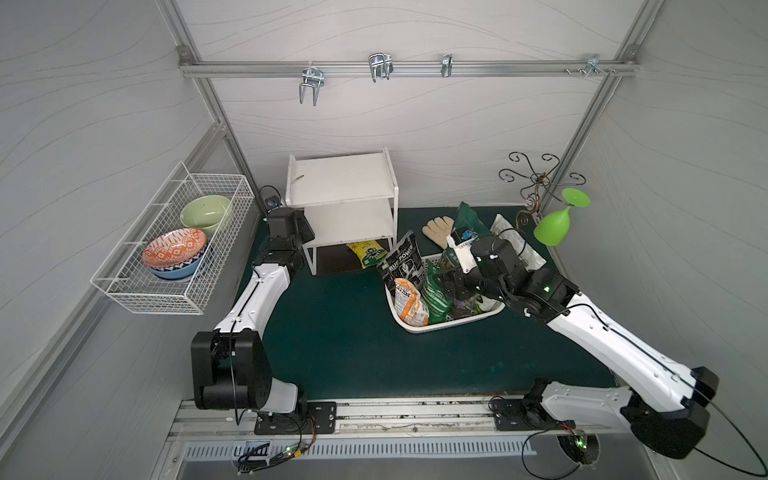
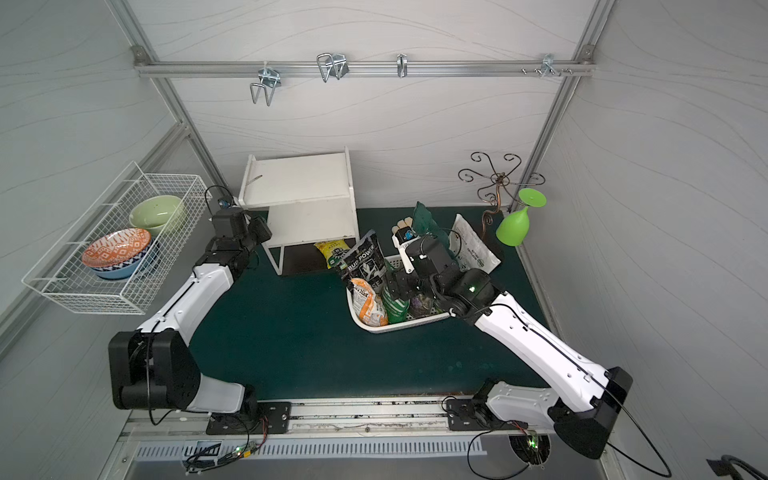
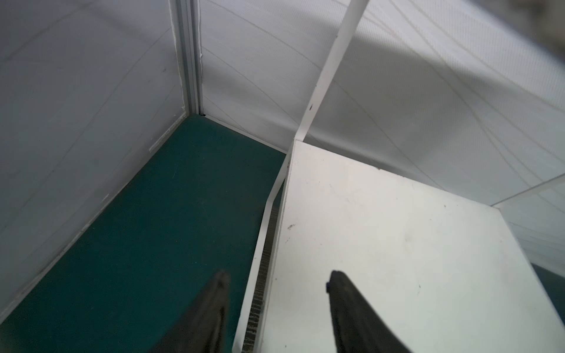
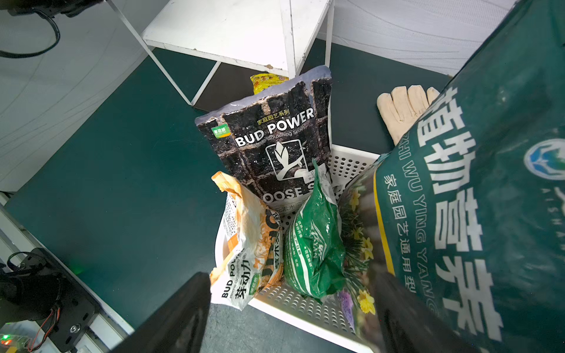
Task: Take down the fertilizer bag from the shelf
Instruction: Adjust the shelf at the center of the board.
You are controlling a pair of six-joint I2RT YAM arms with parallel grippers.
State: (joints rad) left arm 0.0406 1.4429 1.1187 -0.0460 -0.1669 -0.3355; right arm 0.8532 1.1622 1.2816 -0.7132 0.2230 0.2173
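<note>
Left tool [image 3: 276, 275] at shelf [image 3: 397, 244] edge (jaws apart)

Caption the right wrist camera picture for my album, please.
Open right gripper poised over a white basket crammed with gardening bags, white shelf behind.

— Is our right hand [image 4: 290, 276] gripping anything?
— No, we see its dark fingers spread wide over the white perforated basket [image 4: 347, 166].
— What do we have inside?
— A black BUD POWER bag [image 4: 275, 143] standing upright, an orange-and-white bag [image 4: 244, 244], a crumpled green bag [image 4: 315, 244] and a large dark green bag [image 4: 489, 183] (very close to the lens).
— And behind?
— A cream glove [image 4: 403, 107] on the green desk [image 4: 122, 183], and a yellow bag [image 4: 264, 82] under the white shelf [image 4: 232, 27].
</note>
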